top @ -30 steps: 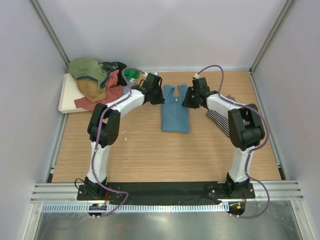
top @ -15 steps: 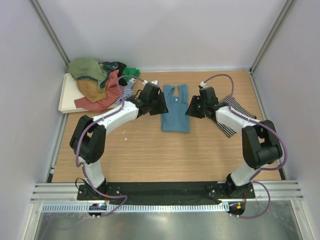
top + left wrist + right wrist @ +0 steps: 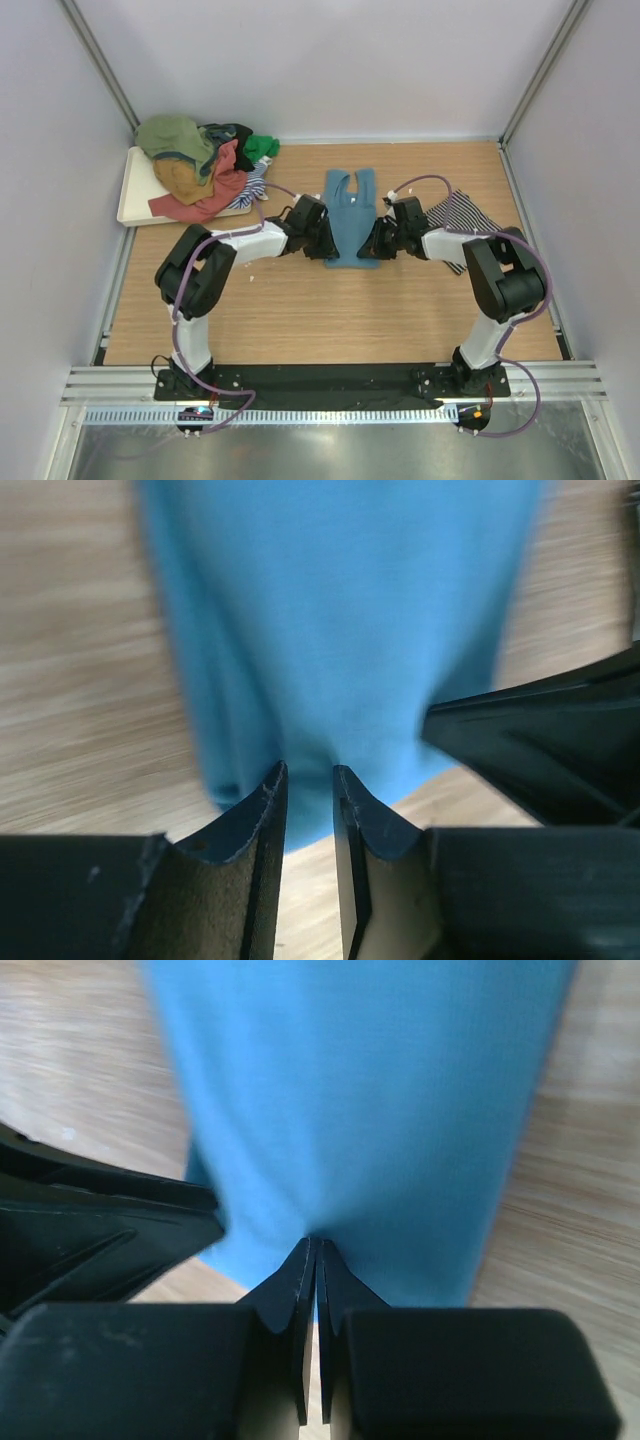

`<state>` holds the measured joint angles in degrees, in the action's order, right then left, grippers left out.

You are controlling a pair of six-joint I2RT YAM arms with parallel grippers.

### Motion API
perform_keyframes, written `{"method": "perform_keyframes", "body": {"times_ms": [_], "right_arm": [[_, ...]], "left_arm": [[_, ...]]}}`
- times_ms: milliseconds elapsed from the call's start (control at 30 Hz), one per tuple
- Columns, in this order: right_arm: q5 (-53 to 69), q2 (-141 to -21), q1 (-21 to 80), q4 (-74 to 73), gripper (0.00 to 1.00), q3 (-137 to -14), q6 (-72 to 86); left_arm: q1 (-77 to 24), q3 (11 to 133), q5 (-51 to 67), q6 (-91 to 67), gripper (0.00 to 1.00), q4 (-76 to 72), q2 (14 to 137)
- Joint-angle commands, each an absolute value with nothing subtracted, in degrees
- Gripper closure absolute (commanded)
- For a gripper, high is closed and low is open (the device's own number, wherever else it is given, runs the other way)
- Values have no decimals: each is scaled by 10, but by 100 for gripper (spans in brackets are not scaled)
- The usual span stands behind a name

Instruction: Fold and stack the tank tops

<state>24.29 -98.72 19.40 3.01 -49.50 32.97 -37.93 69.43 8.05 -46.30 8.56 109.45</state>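
At the near hem of the teal-blue tank top (image 3: 350, 215), which lies flat on the wooden surface (image 3: 300, 310), the right gripper (image 3: 315, 1240) has its fingers shut just over smooth cloth. The left gripper (image 3: 310, 770) holds its fingers slightly apart with the hem between them; whether they clamp it cannot be told. Right of that top, the right arm partly covers the striped tank top (image 3: 458, 212). Far left of it, a heap of tank tops (image 3: 195, 170) hides most of a white tray (image 3: 135, 195).

A light-brown wooden counter (image 3: 330, 310) carries a flat white rectangular tray (image 3: 133, 200) in its far left corner, enclosed by pale grey walls (image 3: 330, 60).
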Motion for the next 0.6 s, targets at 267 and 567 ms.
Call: {"method": "perform_keyframes", "body": {"times_ms": [267, 567], "right_arm": [[203, -994, 200, 9, 80, -469, 332], [95, -854, 227, -81, 57, -446, 301]], "left_arm": [[-376, 601, 24, -484, 78, 50, 1089], [-411, 565, -43, -484, 47, 78, 994]]}}
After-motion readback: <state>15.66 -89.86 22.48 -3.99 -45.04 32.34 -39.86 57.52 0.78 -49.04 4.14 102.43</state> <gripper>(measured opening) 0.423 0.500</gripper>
